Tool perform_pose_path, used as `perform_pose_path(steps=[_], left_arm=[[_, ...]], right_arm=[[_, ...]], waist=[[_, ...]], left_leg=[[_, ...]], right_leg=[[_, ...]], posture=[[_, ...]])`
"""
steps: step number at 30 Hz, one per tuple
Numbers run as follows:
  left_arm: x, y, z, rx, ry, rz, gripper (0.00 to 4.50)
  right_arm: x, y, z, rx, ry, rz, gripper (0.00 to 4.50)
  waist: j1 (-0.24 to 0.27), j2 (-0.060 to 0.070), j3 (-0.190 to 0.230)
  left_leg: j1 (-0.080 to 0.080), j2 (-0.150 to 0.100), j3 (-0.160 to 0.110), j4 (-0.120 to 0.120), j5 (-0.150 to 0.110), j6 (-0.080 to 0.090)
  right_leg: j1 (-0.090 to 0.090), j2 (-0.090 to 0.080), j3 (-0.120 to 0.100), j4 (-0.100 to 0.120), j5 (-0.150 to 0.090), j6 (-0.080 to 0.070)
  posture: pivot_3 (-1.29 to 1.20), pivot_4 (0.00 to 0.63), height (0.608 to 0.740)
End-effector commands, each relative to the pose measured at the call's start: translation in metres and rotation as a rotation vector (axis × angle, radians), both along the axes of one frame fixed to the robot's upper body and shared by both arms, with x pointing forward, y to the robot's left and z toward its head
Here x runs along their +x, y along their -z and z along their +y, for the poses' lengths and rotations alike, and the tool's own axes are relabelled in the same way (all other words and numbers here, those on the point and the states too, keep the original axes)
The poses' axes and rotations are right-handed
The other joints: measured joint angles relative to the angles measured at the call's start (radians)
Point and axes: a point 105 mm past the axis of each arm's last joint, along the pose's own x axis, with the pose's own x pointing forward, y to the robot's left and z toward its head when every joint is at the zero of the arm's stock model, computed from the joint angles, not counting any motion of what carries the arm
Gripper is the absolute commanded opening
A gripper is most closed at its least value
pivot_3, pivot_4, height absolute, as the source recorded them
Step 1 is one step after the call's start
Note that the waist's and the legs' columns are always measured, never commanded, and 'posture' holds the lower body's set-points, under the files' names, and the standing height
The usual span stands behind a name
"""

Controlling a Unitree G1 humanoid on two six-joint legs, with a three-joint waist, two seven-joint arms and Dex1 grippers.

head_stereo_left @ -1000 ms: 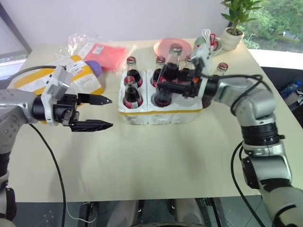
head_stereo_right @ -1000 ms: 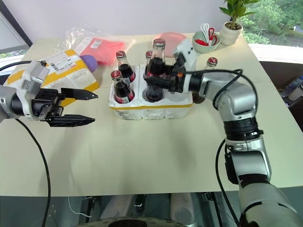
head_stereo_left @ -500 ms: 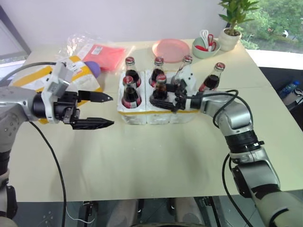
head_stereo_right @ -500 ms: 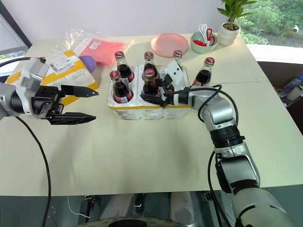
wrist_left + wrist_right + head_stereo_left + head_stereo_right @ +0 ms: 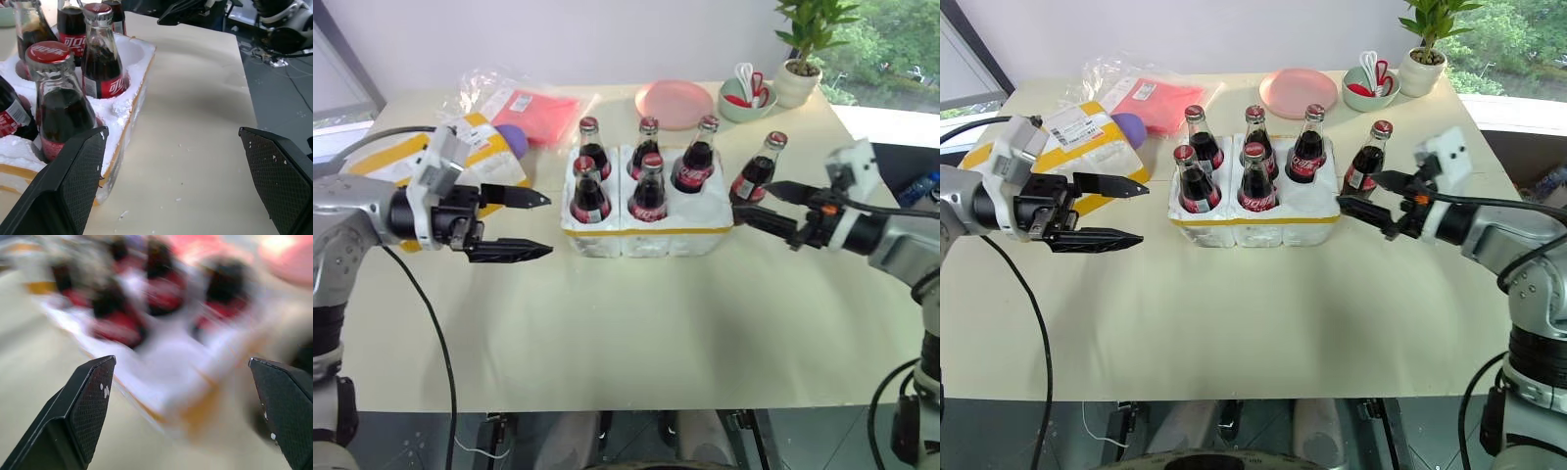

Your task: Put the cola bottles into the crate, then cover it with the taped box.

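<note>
A: Right gripper: fingers spread wide, holding nothing, tips just beside the crate's right end. Left gripper: also spread wide and empty, hanging left of the crate, well apart from it.

B: Bottle count?

A: Five cola bottles stand upright in the crate's wells: three in the back row, two in the front. The front well nearest the right gripper is bare. A sixth bottle stands on the table just off the crate's right end, between the crate and the right gripper's upper finger.

B: Any legible markings?

A: Red caps and red-and-white labels on all six. In the left wrist view the nearest cap carries white script, and the label behind it shows white characters; I cannot read either. A thin yellow tape band runs along the crate's front face.

B: Taped box?

A: The taped box lies left of the crate, behind the left gripper, with broad yellow stripes and a white shipping label on top. Its print is too small to read. Behind the crate: a pink plate.
</note>
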Motion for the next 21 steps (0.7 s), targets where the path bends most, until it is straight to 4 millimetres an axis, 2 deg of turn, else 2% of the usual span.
perform_pose_path(steps=[1,6,21], left_arm=[[-0.001,-0.007,-0.003,0.011,0.019,-0.044,4.50],[-0.001,-0.010,-0.002,0.012,0.013,-0.053,4.50],[-0.002,-0.014,0.000,0.022,-0.008,-0.062,4.50]], right_arm=[[0.010,-0.008,-0.019,-0.031,0.116,-0.069,4.46],[0.026,-0.001,-0.025,-0.005,0.172,-0.072,4.46],[0.077,0.022,-0.003,0.065,0.158,-0.053,4.46]], waist=[[-0.001,0.000,0.000],[-0.003,0.000,0.000],[-0.010,0.000,0.000]], left_leg=[[0.000,0.000,0.001,0.000,0.000,0.000],[0.000,0.001,0.006,0.000,0.000,0.001],[0.000,0.001,0.009,0.000,-0.001,0.002]], right_leg=[[0.000,0.000,0.001,0.000,0.000,0.000],[-0.002,0.001,0.007,0.000,0.000,0.000],[-0.004,0.002,0.009,0.001,0.001,0.000]], posture=[[0.00,0.150,0.740],[0.00,0.150,0.740],[0.00,0.150,0.740]])
